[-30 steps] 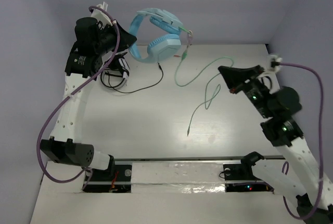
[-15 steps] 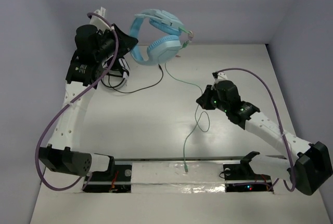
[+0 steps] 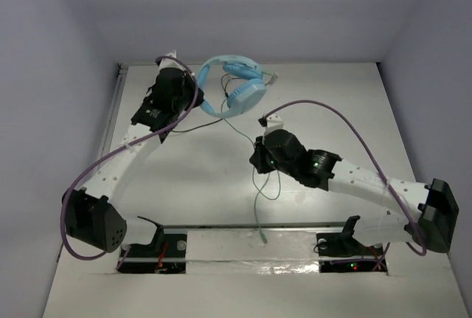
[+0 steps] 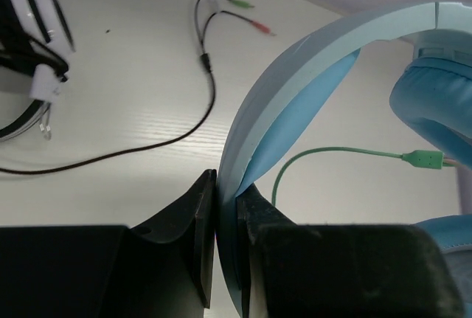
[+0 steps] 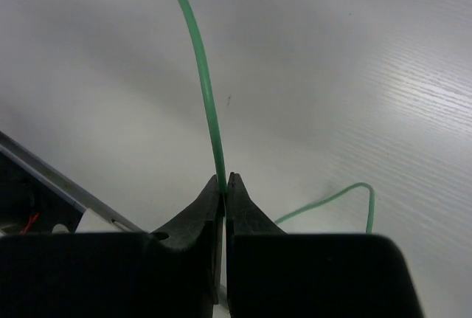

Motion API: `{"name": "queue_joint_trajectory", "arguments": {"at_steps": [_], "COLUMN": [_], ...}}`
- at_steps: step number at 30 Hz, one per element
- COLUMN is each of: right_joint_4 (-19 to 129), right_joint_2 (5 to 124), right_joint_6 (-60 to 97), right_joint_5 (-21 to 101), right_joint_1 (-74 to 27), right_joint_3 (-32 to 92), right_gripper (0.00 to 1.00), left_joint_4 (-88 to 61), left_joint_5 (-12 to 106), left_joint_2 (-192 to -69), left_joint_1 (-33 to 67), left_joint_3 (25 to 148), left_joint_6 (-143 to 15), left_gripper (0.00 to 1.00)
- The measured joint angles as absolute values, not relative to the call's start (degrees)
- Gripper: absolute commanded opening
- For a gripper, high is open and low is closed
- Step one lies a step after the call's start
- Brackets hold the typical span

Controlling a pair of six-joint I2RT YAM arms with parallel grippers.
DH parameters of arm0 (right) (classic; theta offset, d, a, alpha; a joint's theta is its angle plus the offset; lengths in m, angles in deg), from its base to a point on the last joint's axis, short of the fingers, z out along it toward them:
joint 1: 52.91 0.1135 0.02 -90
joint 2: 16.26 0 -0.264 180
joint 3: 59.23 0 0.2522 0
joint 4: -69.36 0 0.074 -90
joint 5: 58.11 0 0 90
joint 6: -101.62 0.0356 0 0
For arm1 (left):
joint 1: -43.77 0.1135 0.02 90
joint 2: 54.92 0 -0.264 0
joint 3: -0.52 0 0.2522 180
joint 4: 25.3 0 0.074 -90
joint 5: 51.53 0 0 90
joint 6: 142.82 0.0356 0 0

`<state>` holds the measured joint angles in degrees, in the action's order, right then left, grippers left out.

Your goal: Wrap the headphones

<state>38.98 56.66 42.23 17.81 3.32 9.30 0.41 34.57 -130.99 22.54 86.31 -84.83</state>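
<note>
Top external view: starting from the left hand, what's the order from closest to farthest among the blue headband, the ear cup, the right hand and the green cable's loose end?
From the left hand:
1. The blue headband, pinched in that hand.
2. The ear cup, just to its right.
3. The right hand, mid-table, shut on the green cable.
4. The loose end, at the table's near edge.

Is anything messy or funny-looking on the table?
Yes. The green cable hangs loose from the headphones, loops below the right gripper pinching it, and its end trails past the near edge of the table. Nothing looks broken.
</note>
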Motion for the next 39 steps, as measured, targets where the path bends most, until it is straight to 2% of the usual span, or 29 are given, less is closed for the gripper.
{"name": "queue_joint_trajectory", "arguments": {"at_steps": [7,12,17,26,39], "right_joint_4": [26.74,19.54,14.36,10.10,13.49], "right_joint_2": [49.93,50.10,51.85,53.21,56.51], "right_joint_6": [38.90,35.17,32.02,27.87,19.14], "right_joint_5": [12.98,9.11,4.80,-2.65,-7.48], "right_joint_1": [5.68,5.68,5.68,5.68,2.25], "right_joint_3": [18.24,24.38,26.65,32.29,34.06], "right_gripper": [0.00,0.00,0.00,0.00,0.02], "left_joint_4": [-0.62,-0.79,-1.08,1.33,5.33], "left_joint_5": [22.60,20.83,21.11,25.20,40.82], "left_joint_2": [-131.30,-133.31,-133.44,-133.40,-132.57], "left_joint_1": [12.62,5.36,3.39,3.52,0.75], "left_joint_3": [77.61,74.51,72.72,72.48,72.50], "left_joint_6": [-83.45,-80.74,-78.01,-73.33,-64.46], "left_gripper": [0.00,0.00,0.00,0.00,0.00]}}
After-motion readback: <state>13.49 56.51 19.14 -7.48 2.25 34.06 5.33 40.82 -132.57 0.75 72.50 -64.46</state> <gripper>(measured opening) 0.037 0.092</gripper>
